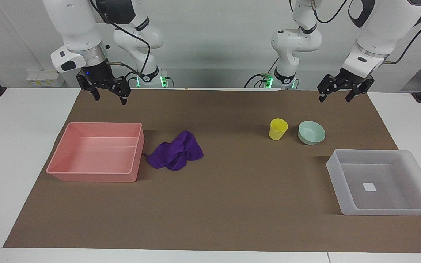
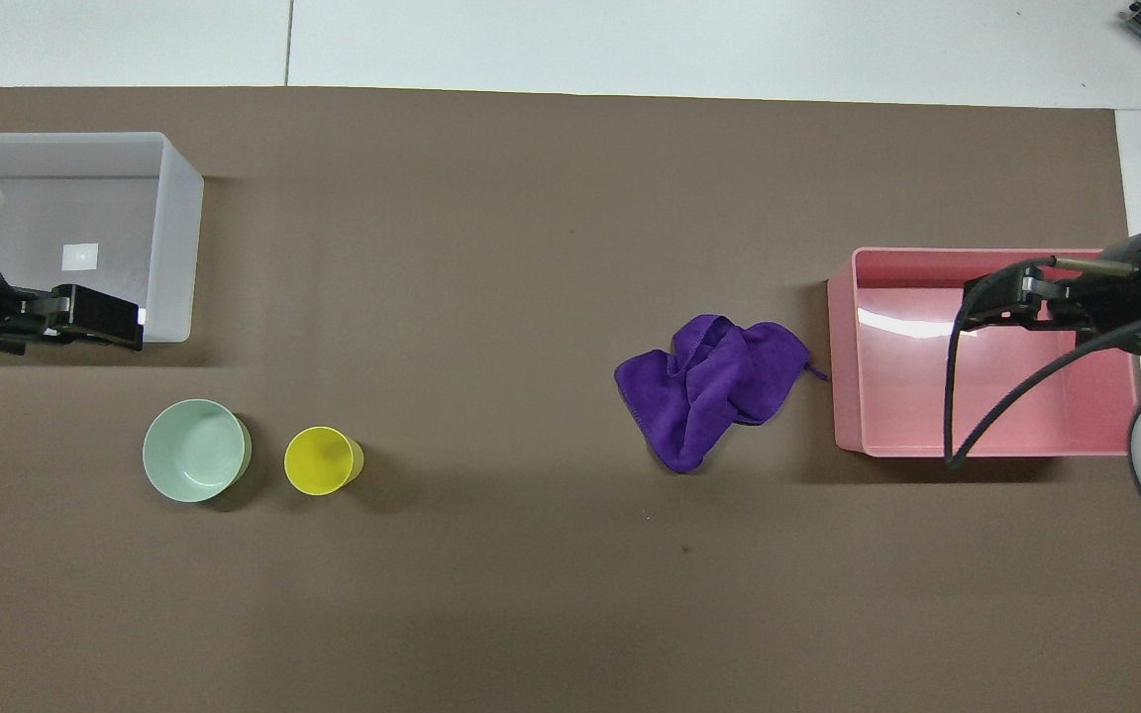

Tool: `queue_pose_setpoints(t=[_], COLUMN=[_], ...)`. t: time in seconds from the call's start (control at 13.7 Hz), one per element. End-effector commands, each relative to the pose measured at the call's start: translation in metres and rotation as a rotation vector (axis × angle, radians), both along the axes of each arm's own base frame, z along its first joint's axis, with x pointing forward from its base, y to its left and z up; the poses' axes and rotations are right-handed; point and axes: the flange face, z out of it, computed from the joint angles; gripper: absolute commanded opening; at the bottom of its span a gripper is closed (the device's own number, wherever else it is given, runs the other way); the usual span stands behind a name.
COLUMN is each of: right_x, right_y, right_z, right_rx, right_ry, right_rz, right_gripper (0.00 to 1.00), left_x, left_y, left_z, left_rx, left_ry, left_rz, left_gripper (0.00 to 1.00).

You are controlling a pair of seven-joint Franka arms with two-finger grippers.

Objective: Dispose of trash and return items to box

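Note:
The purple cloth lies crumpled on the brown mat beside the pink tub. The yellow cup stands upright next to the mint-green bowl. The translucent box is empty, farther from the robots than the bowl, at the left arm's end. My left gripper is open and empty, raised over the mat at that end, touching nothing. My right gripper is open and empty, raised over the pink tub's end of the mat.
The pink tub is empty and stands at the right arm's end. The brown mat covers most of the white table. A cable loops from the right wrist over the pink tub in the overhead view.

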Motion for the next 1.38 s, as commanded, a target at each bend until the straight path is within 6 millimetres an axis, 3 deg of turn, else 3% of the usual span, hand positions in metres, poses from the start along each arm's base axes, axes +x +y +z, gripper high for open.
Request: queue_pose_setpoints(t=[0.0,0.44,0.8,1.17,1.31], right_x=[-0.006,-0.006,-0.003,0.001,0.002], right_y=[-0.002,-0.004,-0.003,0.006,0.029], right_z=[0.000,0.000,-0.016,-0.078,-0.098], right_rx=[0.021,0.037,0.039,0.039,0.041], right_ry=[-0.008,-0.004,-0.055,-0.093,-0.089], right_rz=[0.007,0.014,0.003,0.014,0.040], right_gripper=[1.00,1.00,1.00,1.00,1.00], left_x=[0.003,0.003,0.002,-0.003,-0.011], left_y=[-0.001,0.001,-0.003,0.005,0.029], left_z=[0.005,0.006,0.004,0.000,-0.037], left_rx=[-0.008,-0.007,-0.005,0.000,0.009], left_ry=[0.015,0.007,0.017,0.043,0.158], left_rz=[-0.018,-0.013,-0.012,-0.009,0.030], left_gripper=[1.00,1.00,1.00,1.00,1.00])
